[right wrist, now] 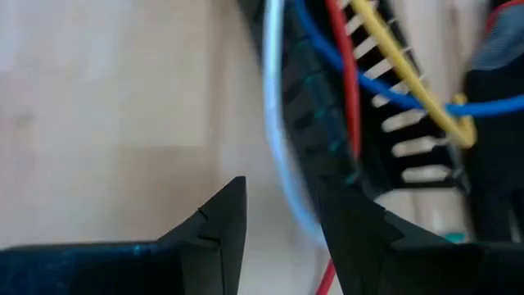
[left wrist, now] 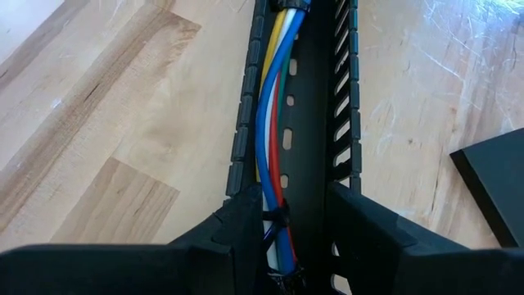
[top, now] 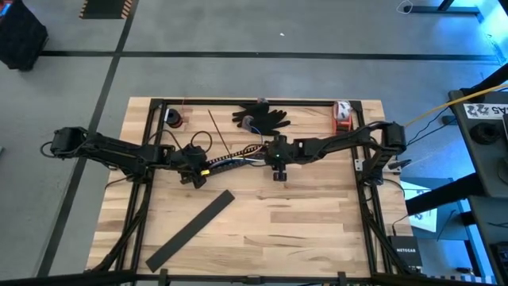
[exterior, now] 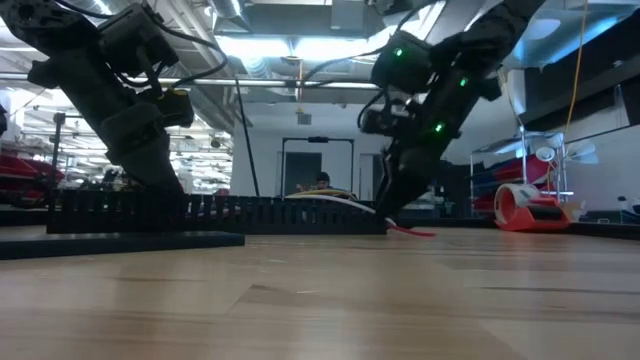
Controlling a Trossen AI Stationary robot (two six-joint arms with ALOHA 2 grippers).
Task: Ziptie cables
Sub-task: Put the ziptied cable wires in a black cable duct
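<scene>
Two arms are meeting mid-desk [top: 262, 230] over the slotted cable duct [top: 226, 161], the left gripper [left wrist: 286, 225] grasping its walls, while the right gripper [right wrist: 282, 217], part-open fingers straddling the cables [left wrist: 274, 123], should be closing gently, steadily around the white wire [right wrist: 274, 98].

- Grey floor [top: 317, 32] with dark lines surrounded the wooden table [top: 262, 222].
- Ceiling lights [exterior: 290, 45] glowed over a workshop hall with a dark doorway [exterior: 316, 160] behind.
</scene>
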